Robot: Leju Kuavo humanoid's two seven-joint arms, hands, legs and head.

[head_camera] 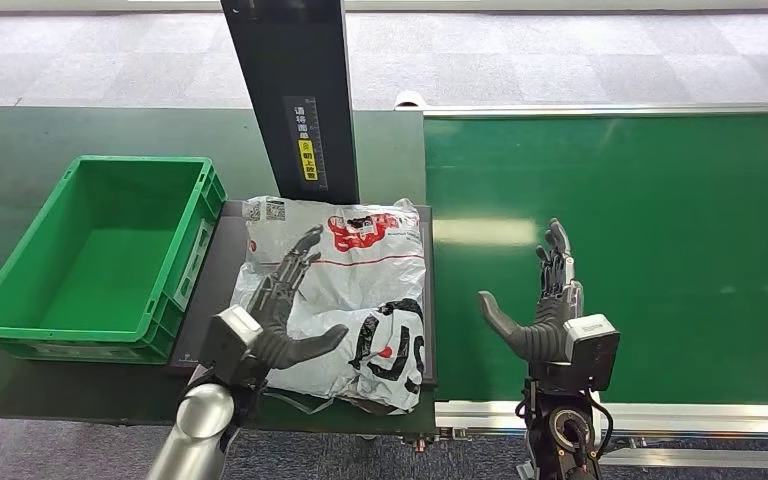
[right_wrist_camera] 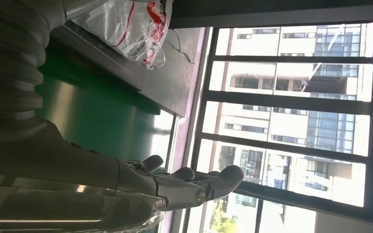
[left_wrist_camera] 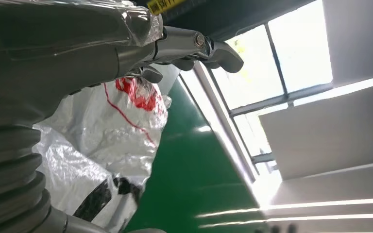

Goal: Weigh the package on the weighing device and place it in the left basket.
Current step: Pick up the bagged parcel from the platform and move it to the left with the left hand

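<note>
The left hand (head_camera: 285,300) is raised above the package (head_camera: 360,300) with fingers spread and thumb out, gripping nothing. The right hand (head_camera: 545,300) is hovering over the green conveyor belt (head_camera: 660,240), fingers extended, thumb apart, empty. The white package, printed red and black, is resting on the dark weighing device (head_camera: 215,290) beside the green basket (head_camera: 20,290). A black post (head_camera: 295,90) is carrying a yellow label with writing too small to read.

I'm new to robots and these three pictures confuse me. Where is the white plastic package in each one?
Head view: the package lies on the dark scale platform, under the left hand.
Left wrist view: the crinkled package sits beside the hand's cover.
Right wrist view: one corner shows far off.
Shared landmark: the green conveyor belt beside the package.
</note>
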